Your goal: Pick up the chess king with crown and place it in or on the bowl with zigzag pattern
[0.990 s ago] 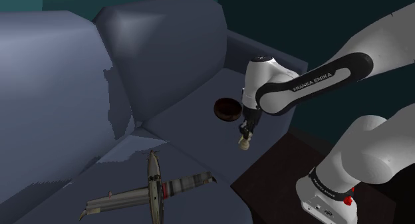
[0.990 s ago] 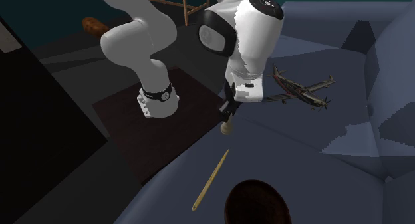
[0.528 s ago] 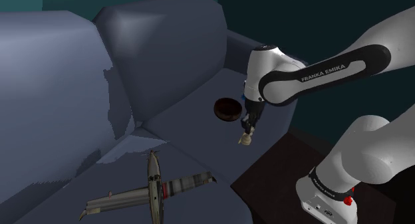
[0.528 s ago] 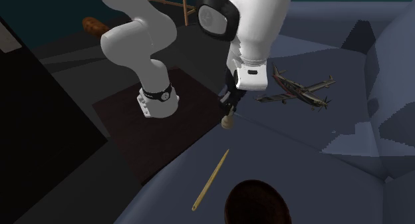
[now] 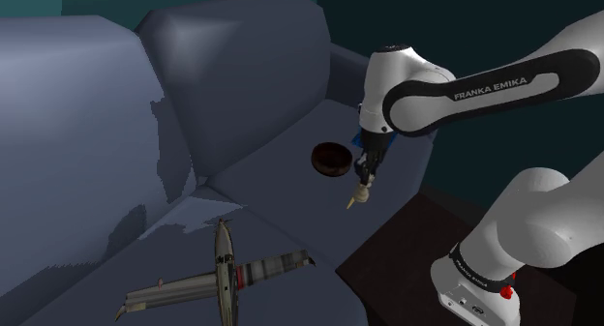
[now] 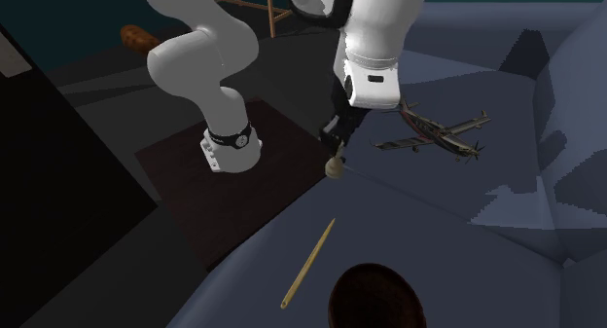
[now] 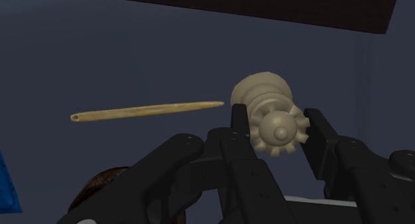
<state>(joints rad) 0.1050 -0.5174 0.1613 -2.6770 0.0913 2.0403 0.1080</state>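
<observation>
Over sofa | end effector clasps chess king; bowl cut off

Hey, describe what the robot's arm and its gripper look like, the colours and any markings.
The arm is built of smooth, rounded white links with dark bands at the joints. One black band carries white FRANKA EMIKA lettering. A small red mark sits near its base. The gripper is all black, with two blocky fingers.
</observation>
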